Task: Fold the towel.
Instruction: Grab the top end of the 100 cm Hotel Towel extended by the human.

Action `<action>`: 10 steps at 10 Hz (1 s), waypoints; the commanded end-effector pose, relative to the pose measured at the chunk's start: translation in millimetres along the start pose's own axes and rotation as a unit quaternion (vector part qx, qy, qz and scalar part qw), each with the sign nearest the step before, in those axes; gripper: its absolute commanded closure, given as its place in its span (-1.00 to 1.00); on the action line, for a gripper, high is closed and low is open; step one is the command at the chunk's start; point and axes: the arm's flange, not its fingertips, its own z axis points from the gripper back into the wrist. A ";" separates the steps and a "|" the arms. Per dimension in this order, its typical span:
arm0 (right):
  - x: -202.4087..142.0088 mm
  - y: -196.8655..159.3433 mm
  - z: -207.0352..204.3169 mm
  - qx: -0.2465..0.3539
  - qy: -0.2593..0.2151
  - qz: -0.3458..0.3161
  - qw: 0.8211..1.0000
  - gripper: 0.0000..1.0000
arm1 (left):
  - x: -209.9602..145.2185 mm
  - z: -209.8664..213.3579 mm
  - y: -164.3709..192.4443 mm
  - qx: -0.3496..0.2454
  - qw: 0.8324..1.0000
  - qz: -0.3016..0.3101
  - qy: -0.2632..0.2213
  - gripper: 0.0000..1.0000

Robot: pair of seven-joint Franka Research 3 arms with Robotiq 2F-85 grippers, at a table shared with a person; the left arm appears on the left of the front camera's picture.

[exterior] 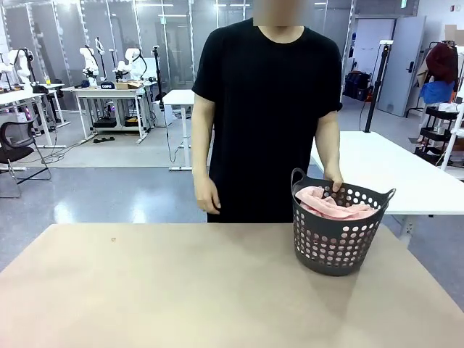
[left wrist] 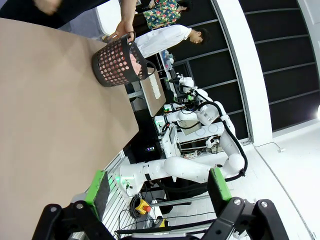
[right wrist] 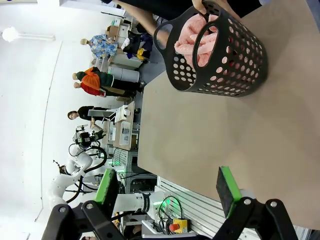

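Front: towel (exterior: 330, 203) bunched inside dark perforated basket (exterior: 333, 250) at the desk's (exterior: 181, 290) far right. Person's hand (exterior: 334, 181) rests on the rim.
Left wrist: left gripper (left wrist: 158, 185) spread wide, empty; basket well apart.
Right wrist: right gripper (right wrist: 167, 184) wide, empty; towel in basket, well apart.

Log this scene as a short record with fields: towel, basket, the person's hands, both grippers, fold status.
towel: pink, bunched up inside the basket
basket: dark, perforated, upright on the table, toward the robot's right and the far edge
hand at basket: on the rim
other hand: hanging at the person's side
left gripper: open, holding nothing
right gripper: open, holding nothing, apart from the basket
fold status: not started
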 end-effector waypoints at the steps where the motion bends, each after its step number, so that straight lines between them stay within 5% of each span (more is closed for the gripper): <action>1: 0.2 2.0 0.9 -0.002 -0.002 0.002 1.000 -1.00 | -0.9 0.8 -2.3 -0.006 1.000 -0.007 0.004 -1.00; 10: 0.2 2.0 0.9 -0.002 -0.002 0.002 1.000 -1.00 | -0.9 0.8 -2.3 -0.006 1.000 -0.007 0.004 -1.00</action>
